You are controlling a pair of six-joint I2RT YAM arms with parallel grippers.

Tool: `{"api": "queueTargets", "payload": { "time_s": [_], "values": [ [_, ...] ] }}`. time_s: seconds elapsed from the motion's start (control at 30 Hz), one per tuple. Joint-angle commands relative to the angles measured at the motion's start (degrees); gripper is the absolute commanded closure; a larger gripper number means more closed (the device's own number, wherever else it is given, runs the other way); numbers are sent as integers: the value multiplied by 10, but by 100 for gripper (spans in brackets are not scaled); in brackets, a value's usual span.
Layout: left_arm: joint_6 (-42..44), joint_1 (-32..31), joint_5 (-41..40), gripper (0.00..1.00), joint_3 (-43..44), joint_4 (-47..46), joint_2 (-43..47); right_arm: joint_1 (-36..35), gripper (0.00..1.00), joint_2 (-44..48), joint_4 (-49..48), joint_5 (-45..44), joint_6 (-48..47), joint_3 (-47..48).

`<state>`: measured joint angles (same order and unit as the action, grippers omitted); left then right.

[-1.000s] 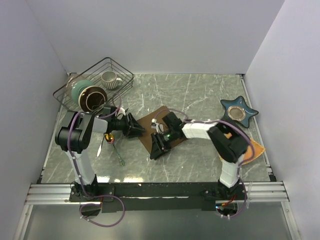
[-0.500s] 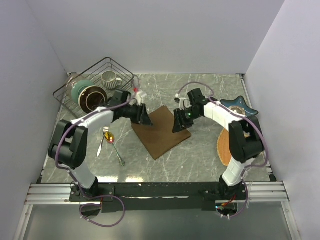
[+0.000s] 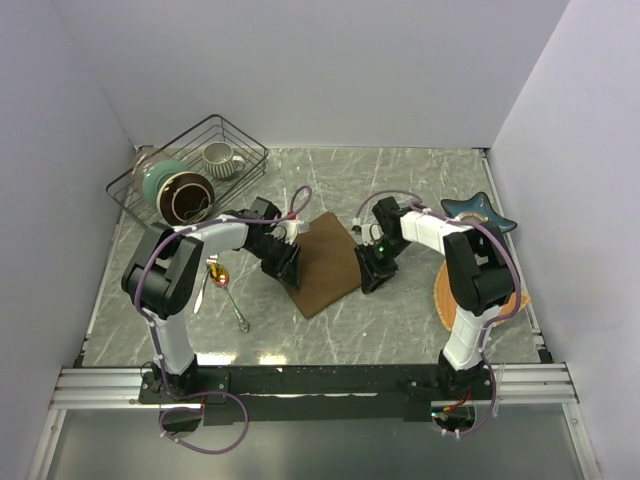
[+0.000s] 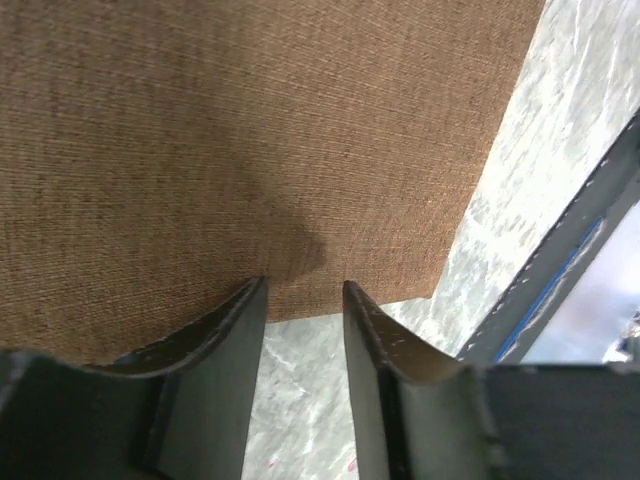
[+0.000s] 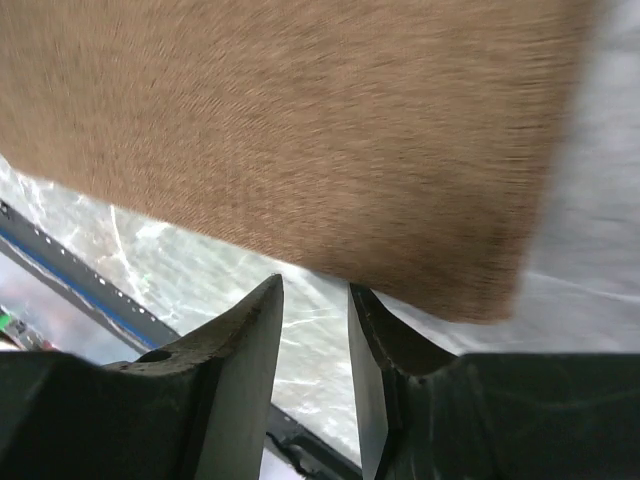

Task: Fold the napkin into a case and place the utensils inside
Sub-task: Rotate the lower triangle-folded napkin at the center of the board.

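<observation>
The utensils (image 3: 219, 275) lie nearest, left of the cloth. Beyond them the napkin (image 3: 325, 262) lies flat mid-table, with the left gripper (image 4: 300, 290) and right gripper (image 5: 315, 285) at opposite edges, jaws parted, gripping nothing. Both should pinch their edges evenly before folding.

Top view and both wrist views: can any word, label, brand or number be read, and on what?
None can be read. The napkin, wire basket, striped mug and star-shaped dish show no lettering in any view.
</observation>
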<state>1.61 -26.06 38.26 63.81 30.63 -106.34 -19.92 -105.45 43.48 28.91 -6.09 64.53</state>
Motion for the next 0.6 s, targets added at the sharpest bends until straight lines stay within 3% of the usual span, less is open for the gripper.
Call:
{"api": "queueTargets", "payload": {
  "time_s": [0.0, 0.17, 0.37, 0.47, 0.57],
  "values": [
    [94, -1, -29, 55, 37, 37, 1, -48, 59, -26, 43, -8, -5, 15],
    [137, -1, -18, 49, 55, 43, 33, -72, 59, -69, 95, 42, 4, 33],
    [153, -2, 4, 47, 35, 26, 91, -44, 55, 22, 157, 137, -24, 116],
    [140, -4, 0, 45, 14, -6, 105, -27, 51, 48, 110, 81, -2, 145],
    [119, -7, -37, 45, 13, -27, 98, -26, 51, 13, 74, 17, 5, 180]
  ]
}}
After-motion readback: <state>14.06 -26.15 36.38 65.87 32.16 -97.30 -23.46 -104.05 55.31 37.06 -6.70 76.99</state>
